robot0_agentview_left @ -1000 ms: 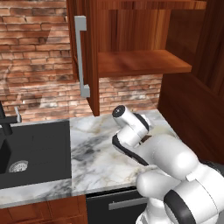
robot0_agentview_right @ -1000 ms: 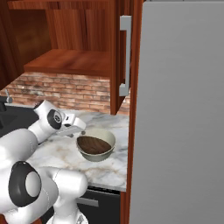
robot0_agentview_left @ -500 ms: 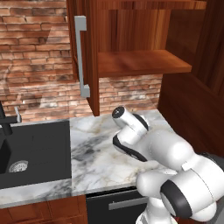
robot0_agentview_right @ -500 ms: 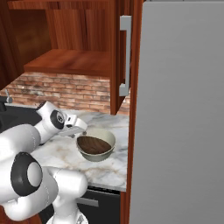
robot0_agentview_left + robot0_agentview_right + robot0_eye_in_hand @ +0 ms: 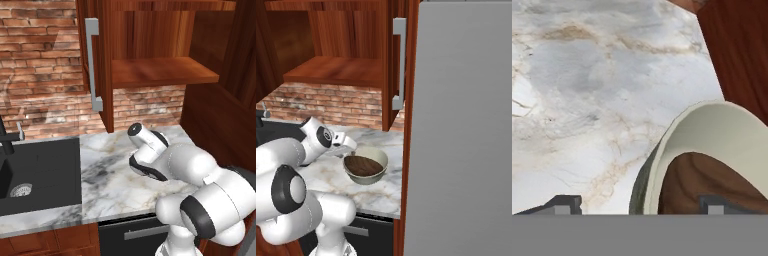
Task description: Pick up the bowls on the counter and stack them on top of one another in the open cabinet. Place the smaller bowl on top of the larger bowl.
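Note:
The smaller dark brown bowl [image 5: 364, 166] lies inside the larger pale bowl [image 5: 376, 153], both resting on the marble counter [image 5: 112, 172] near its right end. My gripper [image 5: 349, 151] is at the pale bowl's left rim. In the hand view the gripper [image 5: 638, 204] is open and straddles that rim: one fingertip [image 5: 562, 203] is outside over the marble, the other [image 5: 714, 204] is inside above the brown bowl [image 5: 702, 182]. The pale bowl's rim [image 5: 662, 150] runs between them, untouched. The open cabinet [image 5: 160, 70] hangs above with a bare shelf [image 5: 336, 70].
The cabinet door [image 5: 97, 60] with its grey bar handle [image 5: 93, 70] stands open above the counter's middle. A black sink [image 5: 35, 170] with a faucet [image 5: 6, 140] lies to the left. A tall grey panel [image 5: 461, 130] walls off the right side.
The gripper has eased a little down and toward the nested bowls, reaching the pale bowl's rim. The bowls have not moved.

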### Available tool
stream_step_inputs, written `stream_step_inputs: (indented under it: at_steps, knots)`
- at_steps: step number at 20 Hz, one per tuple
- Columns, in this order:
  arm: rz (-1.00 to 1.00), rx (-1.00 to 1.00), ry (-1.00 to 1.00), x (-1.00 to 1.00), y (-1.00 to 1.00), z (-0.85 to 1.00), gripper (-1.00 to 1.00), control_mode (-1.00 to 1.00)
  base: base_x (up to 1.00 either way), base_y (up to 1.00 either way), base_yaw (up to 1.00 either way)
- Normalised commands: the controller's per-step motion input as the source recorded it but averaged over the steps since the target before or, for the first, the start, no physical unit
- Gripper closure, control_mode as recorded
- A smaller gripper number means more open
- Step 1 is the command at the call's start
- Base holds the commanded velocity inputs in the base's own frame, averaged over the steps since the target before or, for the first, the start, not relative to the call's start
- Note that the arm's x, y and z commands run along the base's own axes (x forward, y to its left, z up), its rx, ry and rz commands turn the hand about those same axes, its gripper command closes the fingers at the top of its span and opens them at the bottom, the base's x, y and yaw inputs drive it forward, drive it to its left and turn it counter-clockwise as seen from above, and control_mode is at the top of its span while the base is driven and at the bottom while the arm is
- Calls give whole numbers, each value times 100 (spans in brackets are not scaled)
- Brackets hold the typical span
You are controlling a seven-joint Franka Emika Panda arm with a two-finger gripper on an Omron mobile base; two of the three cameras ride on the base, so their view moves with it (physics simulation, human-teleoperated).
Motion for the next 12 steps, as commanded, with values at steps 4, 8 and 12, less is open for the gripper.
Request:
stream_step_inputs:
  at_steps: [4,8,12]
  knots:
    - [0,0,1,9,0,-11,100,-100,0,0,0]
    - [0,2,0,3,-4,-9,100,-100,0,0,0]
    - [0,2,0,1,-2,-4,100,-100,0,0,0]
